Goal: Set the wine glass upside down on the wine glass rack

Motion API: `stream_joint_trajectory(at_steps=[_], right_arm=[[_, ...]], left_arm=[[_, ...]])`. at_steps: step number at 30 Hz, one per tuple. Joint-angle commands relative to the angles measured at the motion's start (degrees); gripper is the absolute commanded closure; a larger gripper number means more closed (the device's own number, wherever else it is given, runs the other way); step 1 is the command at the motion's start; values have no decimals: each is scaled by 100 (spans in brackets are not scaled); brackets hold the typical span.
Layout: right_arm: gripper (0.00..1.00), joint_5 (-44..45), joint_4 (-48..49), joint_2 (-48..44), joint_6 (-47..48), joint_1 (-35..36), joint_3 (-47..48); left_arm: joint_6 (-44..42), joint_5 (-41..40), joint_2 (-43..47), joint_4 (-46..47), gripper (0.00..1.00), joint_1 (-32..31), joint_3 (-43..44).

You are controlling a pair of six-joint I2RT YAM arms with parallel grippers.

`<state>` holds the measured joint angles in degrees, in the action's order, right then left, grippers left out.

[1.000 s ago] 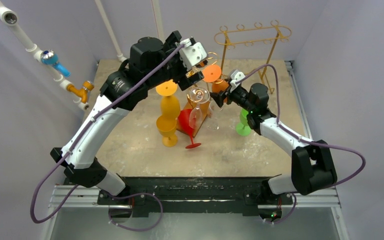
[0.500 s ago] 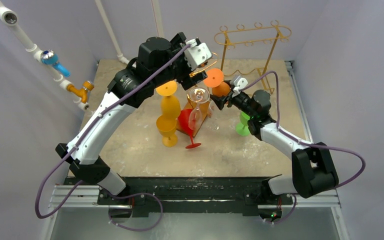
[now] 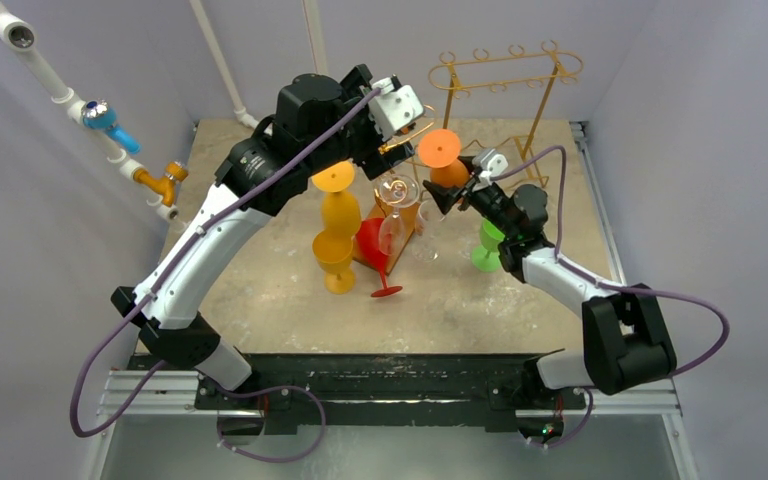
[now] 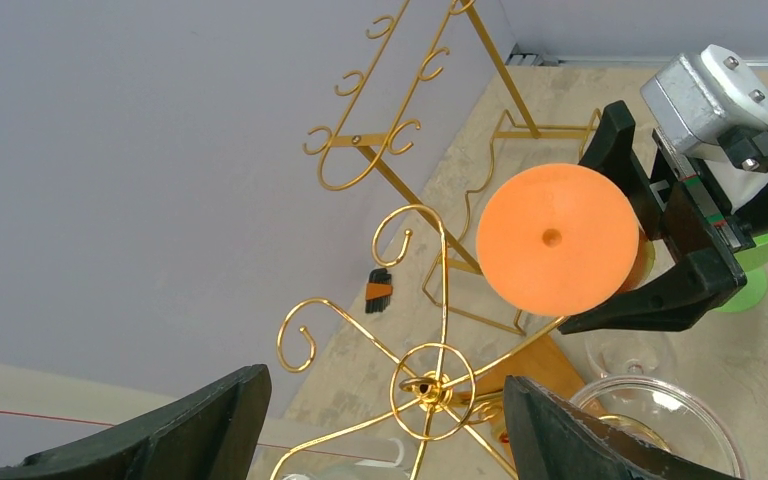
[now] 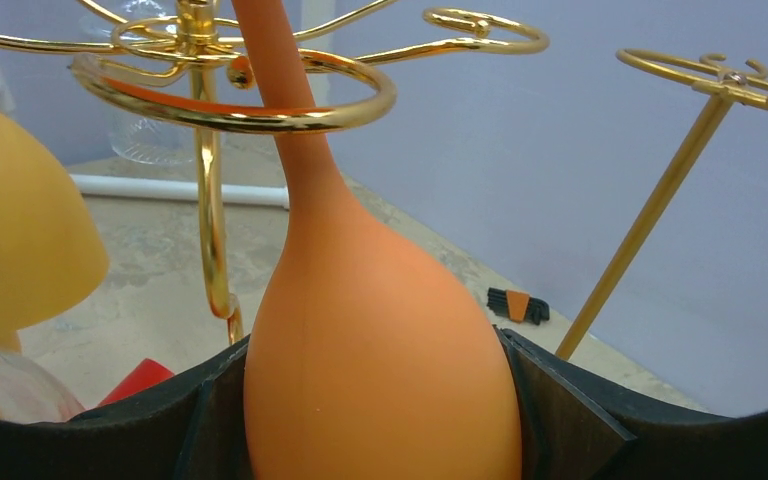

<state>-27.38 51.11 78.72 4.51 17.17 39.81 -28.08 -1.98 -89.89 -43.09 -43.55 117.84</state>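
My right gripper [image 3: 447, 193] [image 5: 380, 400] is shut on the bowl of an orange wine glass [image 3: 439, 148] [image 5: 380, 330], held upside down with its round foot [image 4: 557, 238] on top. Its stem rises through a gold loop [image 5: 230, 100] of the round wire wine glass rack [image 4: 432, 385] [image 3: 397, 188] at the table's middle. My left gripper [image 3: 407, 128] [image 4: 385, 420] hangs open above the rack's hub, its fingers either side of it and touching nothing.
Yellow-orange glasses [image 3: 338, 215], a red glass [image 3: 375, 250] and a clear glass [image 3: 395, 228] crowd the rack. A green glass [image 3: 487, 245] stands under the right forearm. A tall gold rack [image 3: 505, 70] stands at the back, hex keys [image 4: 379, 290] near it. Pipes [image 3: 110, 125] line the left wall.
The right gripper has moved the orange glass only slightly. The left gripper barely moved, then held still.
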Motion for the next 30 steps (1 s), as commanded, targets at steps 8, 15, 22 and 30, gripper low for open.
stream_joint_trajectory(at_steps=[8,15,22,30], right_arm=[[51,554,112,258,-220,-47,41],[1,841,148,205,-336,-47,-65],[1,754,-421,-219,-305,-45,6],[1,645,-1319,-884,-364,-44,-1]], left_arm=[[741,-1800,133,-1055,8,-15,105],[736,-1755,186,-1053,9,-16,94],[741,-1711,217,-1075,8,-13,71],[742,-1701,258,-1070,8,-14,-13]])
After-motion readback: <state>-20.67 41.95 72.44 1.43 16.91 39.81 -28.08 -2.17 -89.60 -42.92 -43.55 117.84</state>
